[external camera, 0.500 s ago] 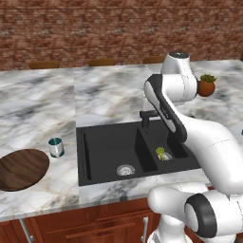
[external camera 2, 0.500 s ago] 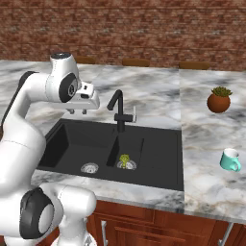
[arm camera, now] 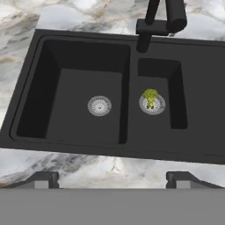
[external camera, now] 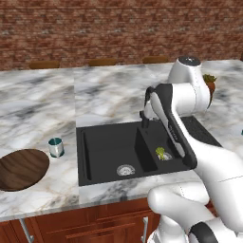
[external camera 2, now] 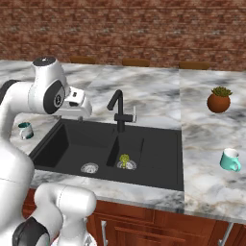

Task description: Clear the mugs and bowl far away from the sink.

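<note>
The gripper [arm camera: 112, 178] hangs over the black sink [arm camera: 79, 52] with its two tips wide apart and nothing between them. A small green thing [arm camera: 150, 96], too tiny to name, sits on the drain of the smaller basin. One mug [external camera: 56, 147] stands left of the sink, near the wooden bowl [external camera: 21, 168], whose edge is cut off. Another mug [external camera 2: 230, 160] lies well off to the right, near a plant pot [external camera 2: 219, 100].
</note>
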